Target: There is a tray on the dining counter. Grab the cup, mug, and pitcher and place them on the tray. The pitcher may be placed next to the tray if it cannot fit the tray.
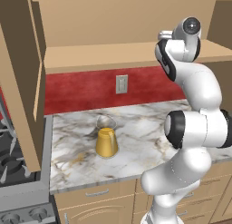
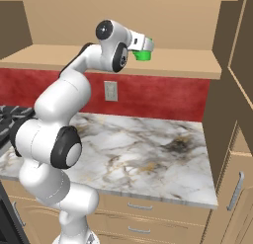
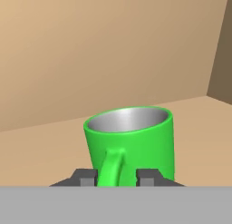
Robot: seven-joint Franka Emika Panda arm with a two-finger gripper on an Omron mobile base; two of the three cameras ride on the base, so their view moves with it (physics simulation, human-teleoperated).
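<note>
While up on the tan shelf (image 2: pixel 188 58), green mug (image 3: pixel 129 143) standing straight, open top up, handle (image 3: pixel 110 166) pointing back at the gripper (image 3: pixel 117 177). Fingers (image 3: pixel 86 177) either side of the handle, nearly closed, maybe pinching it already; hard to tell. Pitcher (image 1: pixel 107 137) down on the marble counter (image 1: pixel 145 137).

The arm is raised high and bent forward at shelf height; the gripper (image 3: pixel 117 177) is held level, fingers (image 3: pixel 148 175) set close together.
</note>
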